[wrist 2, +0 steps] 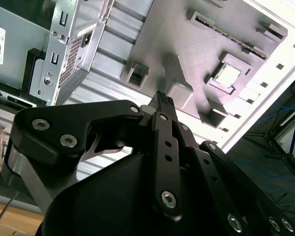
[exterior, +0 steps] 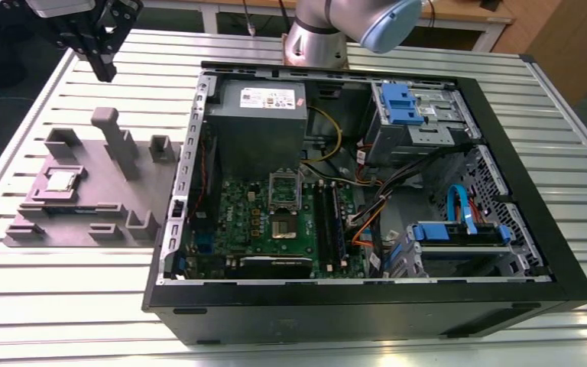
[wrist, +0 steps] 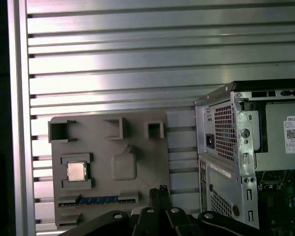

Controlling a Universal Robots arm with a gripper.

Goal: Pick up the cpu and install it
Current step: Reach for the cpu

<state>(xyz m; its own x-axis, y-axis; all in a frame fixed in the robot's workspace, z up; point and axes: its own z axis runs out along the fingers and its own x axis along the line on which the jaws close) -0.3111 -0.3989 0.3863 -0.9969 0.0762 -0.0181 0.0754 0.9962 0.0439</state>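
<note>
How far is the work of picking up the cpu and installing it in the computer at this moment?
Nothing looks done yet. The cpu lies in its grey holder on the table, outside the computer case. In hand: the gripper is shut and empty, raised above the table, apart from the holder. Both the pick-up and the installing are left.

Gripper [exterior: 103, 73] aloft, tip downward, 2 fingers [wrist 2: 162, 105] together, nothing between them.
</note>
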